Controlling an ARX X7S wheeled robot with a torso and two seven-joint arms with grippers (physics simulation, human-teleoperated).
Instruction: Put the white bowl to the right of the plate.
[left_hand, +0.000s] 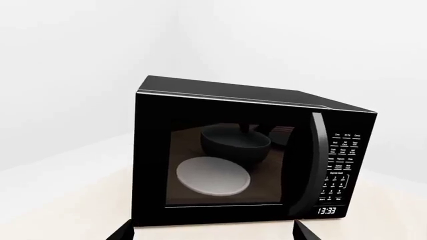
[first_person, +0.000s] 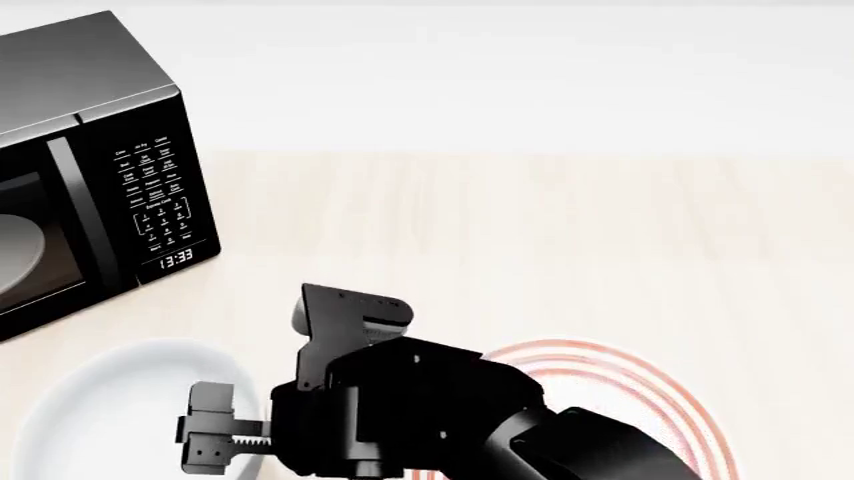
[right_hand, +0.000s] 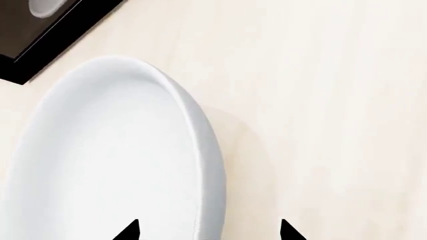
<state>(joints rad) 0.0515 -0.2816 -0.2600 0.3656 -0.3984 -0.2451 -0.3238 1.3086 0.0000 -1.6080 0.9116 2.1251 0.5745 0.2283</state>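
This looked like a kitchen, though a bare, rendered one. A black microwave (left_hand: 250, 155) with a keypad and a lit clock reading 13:33 stood on a pale wood-grain surface (first_person: 534, 220). Crockery lay on that surface: a plain white bowl (right_hand: 113, 160) and a red-ringed plate (first_person: 654, 400). A pale dish (left_hand: 213, 176) showed through the microwave's door. Plain white walls rose behind.

A black microwave (left_hand: 250, 155), door shut, stands on the pale wooden counter (first_person: 534, 220).
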